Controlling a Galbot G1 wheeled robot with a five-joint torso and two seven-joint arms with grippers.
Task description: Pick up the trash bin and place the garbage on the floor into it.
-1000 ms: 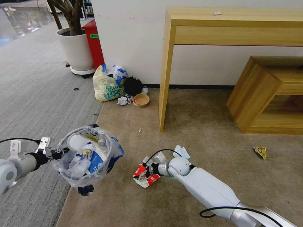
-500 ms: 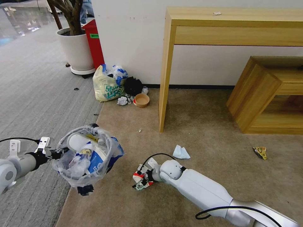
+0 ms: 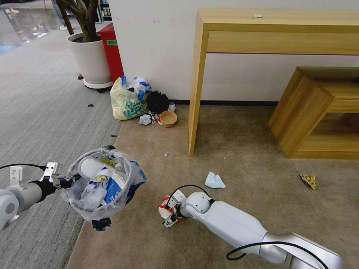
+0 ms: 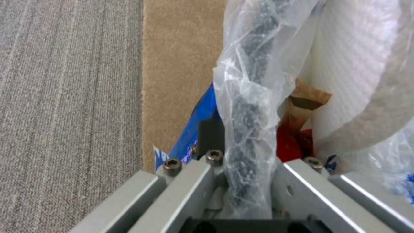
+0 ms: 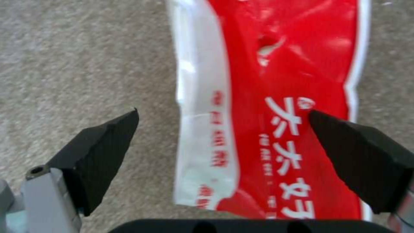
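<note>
Litter fills the trash bin (image 3: 103, 185), a small black round bin lined with a clear crinkly bag printed in blue, which hangs above the edge where grey carpet meets the tan carpet (image 3: 239, 149); inside it lie a white roll-like piece, blue-printed cartons and crumpled tissue. The left gripper (image 3: 61, 182) reaches in from the left with its arm stretched level, and its fingers are clamped on the bin's rim and bag. Low on the tan carpet the right gripper (image 3: 167, 213) points toward the bin side, its white forearm sloping down from the lower right, and a crushed red carton (image 3: 164, 208) sits at its tip. A pale blue tissue (image 3: 214, 181) lies just beyond that arm, and a small yellow wrapper (image 3: 308, 180) lies well apart to the right. In the left wrist view the metal fingers (image 4: 190, 181) stand narrow, pinching a fold of the clear bag (image 4: 248, 97) over the dark rim, with white padding, brown cardboard and something red packed inside the bin. In the right wrist view the black fingers (image 5: 103, 152) are spread wide on either side of the red carton, a glossy red and white flattened pack with white characters; one fingertip overlaps its red face, the other stands clear over bare carpet.
</note>
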